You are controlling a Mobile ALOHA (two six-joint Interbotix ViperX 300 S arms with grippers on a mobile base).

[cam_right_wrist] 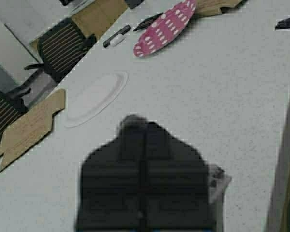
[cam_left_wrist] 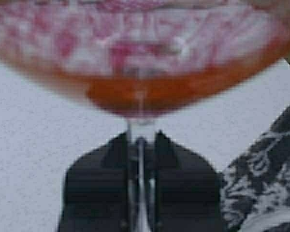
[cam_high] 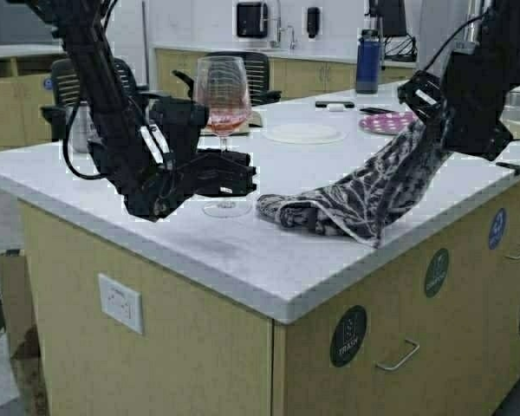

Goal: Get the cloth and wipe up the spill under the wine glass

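While the left claw (cam_high: 243, 173) grips the wine glass (cam_high: 223, 113) stem, the right claw (cam_high: 433, 117) — pinching the cloth (cam_high: 355, 204) — hangs near the counter's edge.

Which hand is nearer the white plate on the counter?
Left. The left hand is shut on the wine glass stem, just in front of the white plate. The right hand holds the cloth farther off.

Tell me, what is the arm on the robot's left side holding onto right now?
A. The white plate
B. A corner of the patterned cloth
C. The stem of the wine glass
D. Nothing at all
C. The left wrist view shows the left gripper closed around the thin stem of the wine glass, just below its bowl, while the cloth hangs from the right gripper.
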